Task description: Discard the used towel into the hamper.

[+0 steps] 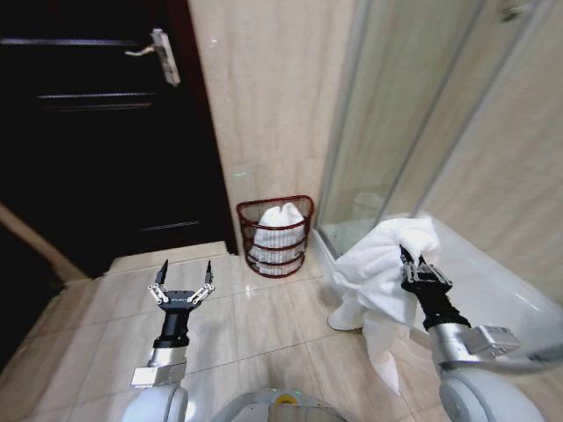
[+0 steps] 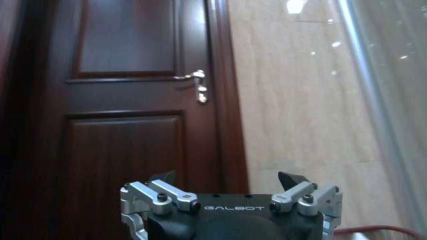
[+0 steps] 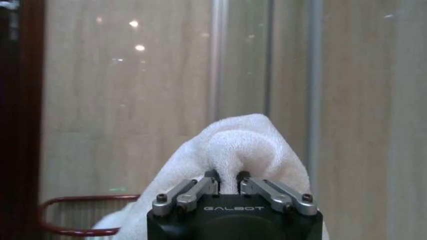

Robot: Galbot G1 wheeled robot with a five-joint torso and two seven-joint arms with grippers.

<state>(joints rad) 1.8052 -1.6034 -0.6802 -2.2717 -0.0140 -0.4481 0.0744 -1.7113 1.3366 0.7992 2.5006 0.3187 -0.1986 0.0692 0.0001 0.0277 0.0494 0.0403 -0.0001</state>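
At centre frame of the head view, against the foot of the beige tiled wall: the hamper, a small round dark red wire basket on the floor, just beside the corner post of the glass shower enclosure. A white towel bundle already sits inside it, heaped to about rim height.

Lower right of the head view: right gripper raised above the floor, fingers pinched narrow on a white towel. The cloth bunches over the fingertips and hangs down in loose folds; its lower end lies on or just above the tiles, cannot tell which. Towel is right of the hamper, near but apart from it. In the right wrist view the fingers are nearly together with a hump of terry cloth gripped between them; the red rim of the hamper shows at lower left beyond the gripper, with the wall and the enclosure's metal posts behind.

Lower left of the head view: left gripper held over the tiles, fingers spread wide, nothing in them. It is left of the hamper and well apart from it. In the left wrist view the spread fingers face a dark wooden door with a metal lever handle.
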